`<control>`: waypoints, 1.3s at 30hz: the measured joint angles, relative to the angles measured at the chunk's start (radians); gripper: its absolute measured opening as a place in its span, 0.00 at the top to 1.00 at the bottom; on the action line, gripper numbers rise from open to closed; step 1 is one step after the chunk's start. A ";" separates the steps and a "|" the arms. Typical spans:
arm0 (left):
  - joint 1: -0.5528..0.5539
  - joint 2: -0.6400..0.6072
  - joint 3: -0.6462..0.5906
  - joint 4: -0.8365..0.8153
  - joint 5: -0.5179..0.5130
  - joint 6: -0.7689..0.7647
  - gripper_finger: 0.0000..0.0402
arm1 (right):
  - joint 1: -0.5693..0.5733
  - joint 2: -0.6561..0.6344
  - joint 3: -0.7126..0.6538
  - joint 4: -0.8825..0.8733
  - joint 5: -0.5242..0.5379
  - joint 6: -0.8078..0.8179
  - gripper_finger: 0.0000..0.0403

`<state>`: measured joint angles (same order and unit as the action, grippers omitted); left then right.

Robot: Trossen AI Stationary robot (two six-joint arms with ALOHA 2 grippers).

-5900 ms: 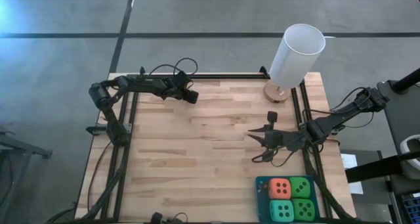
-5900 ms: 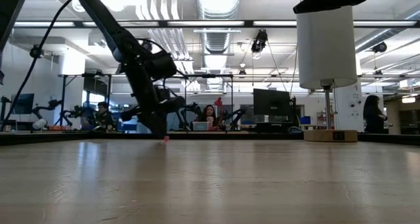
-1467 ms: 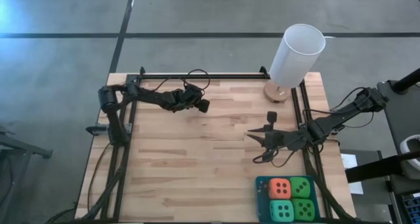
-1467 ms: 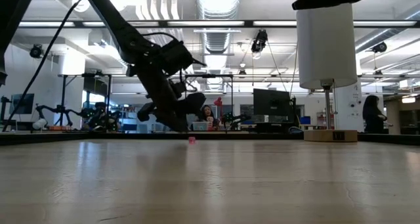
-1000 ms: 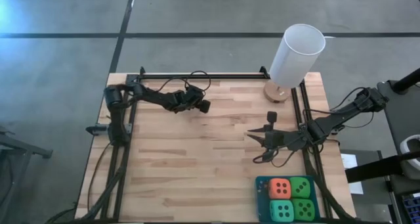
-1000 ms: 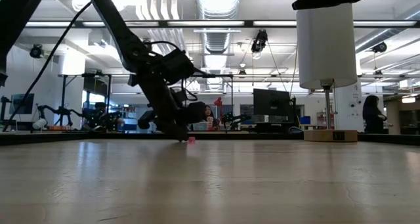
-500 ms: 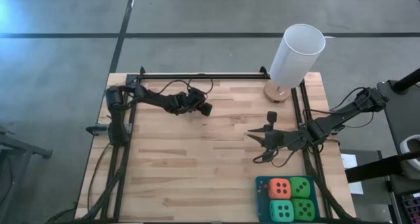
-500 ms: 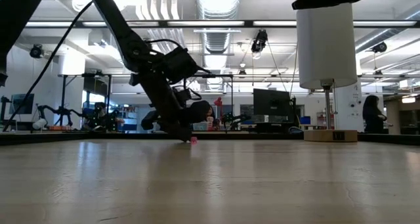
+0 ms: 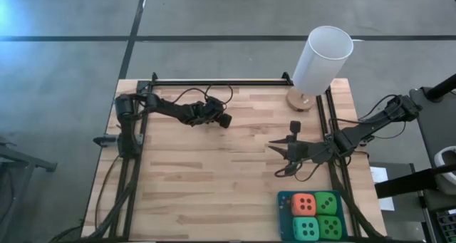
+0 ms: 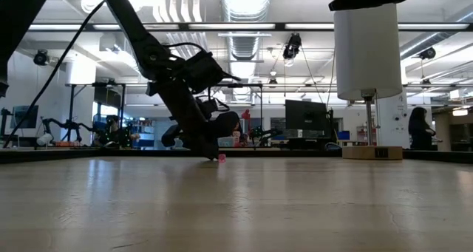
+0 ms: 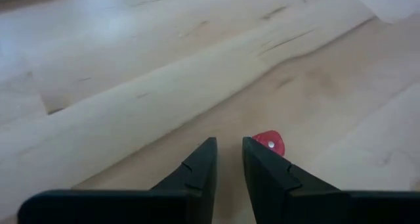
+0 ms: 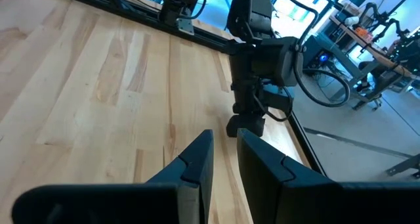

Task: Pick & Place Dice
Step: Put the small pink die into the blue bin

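The four dice sit together in a teal tray (image 9: 282,209) at the table's near right corner: orange-red (image 9: 305,204), green (image 9: 326,202), turquoise (image 9: 306,228) and green (image 9: 329,227). No gripper is near them. My left gripper (image 9: 226,120) is low over the table's far middle, fingers open (image 11: 228,145). A tiny red piece (image 11: 270,142) lies on the wood right beside one finger, and shows pink in the low view (image 10: 221,158). My right gripper (image 9: 271,145) waits partly open over the right half, pointing left (image 12: 223,137). My left gripper comes down slanting, with its tips close to the wood. The tiny red piece (image 11: 266,140) lies against the outer side of one finger (image 11: 257,159). Whether finger and piece touch, I cannot tell.
A tall white cylinder (image 9: 322,58) stands on a round wooden foot (image 9: 299,99) at the far right corner and shows large in the low view (image 10: 367,52). Black rails run along the far, left and right edges. Bare wood lies between the two grippers.
My left gripper has crept a little toward the table's right edge, staying low over the wood. The tiny red piece has shifted the same way with it in the low view. The right arm and the dice have kept still.
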<state>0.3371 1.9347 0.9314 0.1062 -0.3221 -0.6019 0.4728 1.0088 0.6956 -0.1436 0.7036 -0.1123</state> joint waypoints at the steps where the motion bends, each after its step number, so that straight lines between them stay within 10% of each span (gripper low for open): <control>1: -0.002 0.000 0.000 0.005 0.005 0.000 0.81 | 0.000 0.000 0.000 0.000 0.000 0.000 0.84; 39: -0.026 -0.011 0.075 -0.018 0.000 0.080 0.81 | 0.000 0.000 0.000 0.000 0.000 -0.004 0.84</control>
<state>0.3112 1.9232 1.0068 0.0886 -0.3218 -0.5223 0.4728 1.0088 0.6956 -0.1436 0.7036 -0.1160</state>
